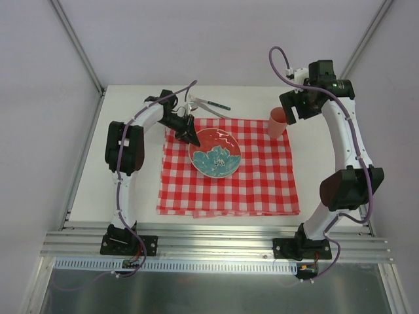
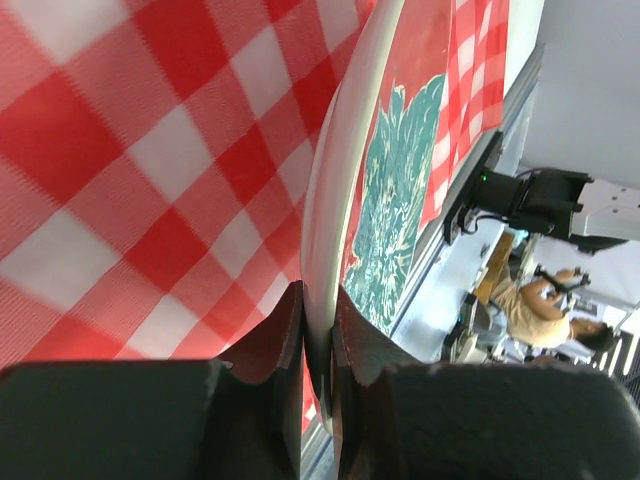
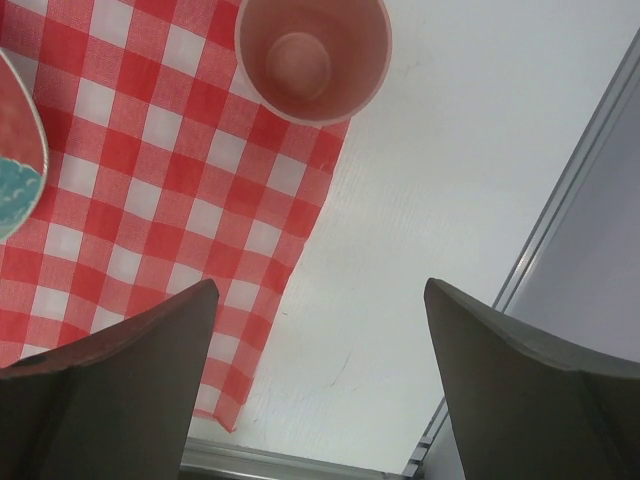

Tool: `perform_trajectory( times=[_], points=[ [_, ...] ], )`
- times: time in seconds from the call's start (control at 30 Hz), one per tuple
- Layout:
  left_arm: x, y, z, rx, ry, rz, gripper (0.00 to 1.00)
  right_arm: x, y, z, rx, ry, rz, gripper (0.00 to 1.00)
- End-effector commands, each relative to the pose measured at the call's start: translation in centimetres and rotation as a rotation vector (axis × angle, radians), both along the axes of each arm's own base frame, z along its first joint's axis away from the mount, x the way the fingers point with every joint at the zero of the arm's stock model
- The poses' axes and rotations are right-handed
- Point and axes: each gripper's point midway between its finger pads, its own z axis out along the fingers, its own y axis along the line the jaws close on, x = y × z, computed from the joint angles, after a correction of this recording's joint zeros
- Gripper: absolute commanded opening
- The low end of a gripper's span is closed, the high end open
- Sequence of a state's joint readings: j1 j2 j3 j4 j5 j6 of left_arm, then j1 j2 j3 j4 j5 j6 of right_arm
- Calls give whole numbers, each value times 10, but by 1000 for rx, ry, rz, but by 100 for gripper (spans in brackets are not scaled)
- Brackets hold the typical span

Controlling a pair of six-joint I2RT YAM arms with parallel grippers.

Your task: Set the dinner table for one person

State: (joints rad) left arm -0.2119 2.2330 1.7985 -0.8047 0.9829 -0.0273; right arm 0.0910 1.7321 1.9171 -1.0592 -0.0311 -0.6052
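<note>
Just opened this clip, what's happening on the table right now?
The left end effector is clamped on the rim of the red plate with a teal flower, held tilted over the checked cloth spread over the dinner table. The right end effector is open above the pink cup, which stands at the cloth's far right corner, and is not touching it. What looks like cutlery lies on the bare table beyond the cloth.

Left gripper (image 2: 318, 335) is pinched tight on the near rim of the plate (image 2: 395, 190), which is red with a teal flower. The checked cloth (image 2: 150, 170) lies right under it all.
</note>
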Motion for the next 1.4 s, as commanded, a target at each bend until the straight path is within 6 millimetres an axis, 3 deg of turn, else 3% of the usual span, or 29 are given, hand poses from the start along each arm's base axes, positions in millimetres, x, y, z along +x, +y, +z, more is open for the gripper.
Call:
perform_trajectory(
  times=[0.0,0.2,0.5,0.8,0.9,0.93,0.97,1.13,1.23,1.3,1.37],
  points=[
    [-15,-34,42,-147,0,-88,0,-14,-8,21,14,-52,-30,89],
    [-26,-60,34,-157,29,-140,0,-18,-15,21,18,-52,-49,89],
    [-6,-70,21,-186,29,-136,0,-32,-23,12,13,-26,-69,89],
    [-5,-77,12,-191,46,-139,0,-43,-28,6,3,-15,-79,90],
    [-4,-77,10,-181,43,-138,18,-42,-28,6,5,-14,-83,90],
    [-4,-77,11,-180,41,-138,30,-40,-28,5,5,-13,-85,90],
    [-5,-76,12,-175,38,-134,37,-39,-27,9,6,-22,-83,90],
    [4,-53,21,-142,-13,-90,66,-30,-15,25,70,-59,-71,90],
    [17,-22,32,-94,-86,-35,82,-21,12,41,106,-97,11,90],
    [26,1,45,-44,-150,13,83,-9,46,54,112,-134,109,90],
    [44,38,57,23,-217,98,84,-3,90,61,116,-156,238,90]
  ],
)
